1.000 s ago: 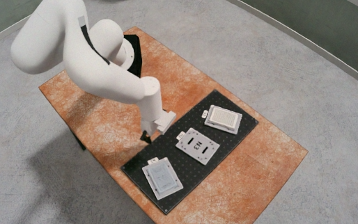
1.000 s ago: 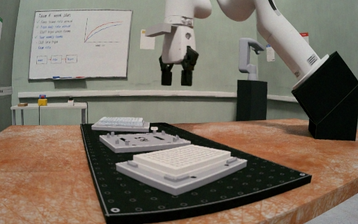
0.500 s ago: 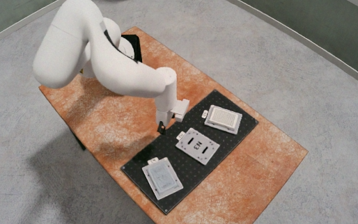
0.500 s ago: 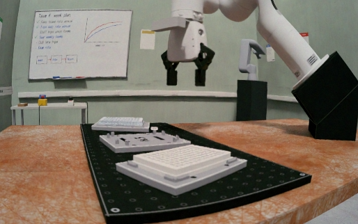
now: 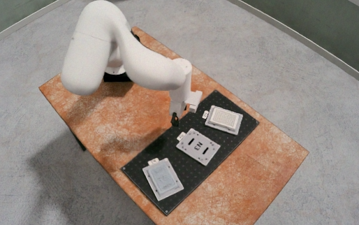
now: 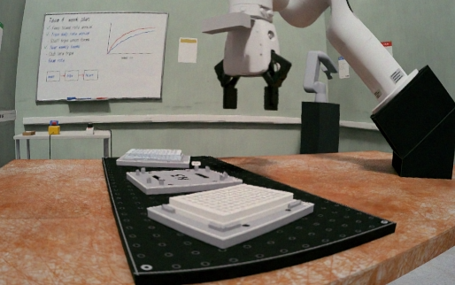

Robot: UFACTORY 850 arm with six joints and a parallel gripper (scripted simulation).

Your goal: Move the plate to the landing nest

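White-bodied, the end effector (image 5: 174, 120) hangs fully open and empty. The cream ribbed well plate (image 5: 223, 118) lies nearer, lengthwise to its right. The grey plate (image 5: 163, 178) sits farther off. Their labels are unreadable.

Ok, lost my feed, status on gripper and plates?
Gripper open, empty, high above deck. Both plates seated in outer nests; N3 bare. Nothing blocking.
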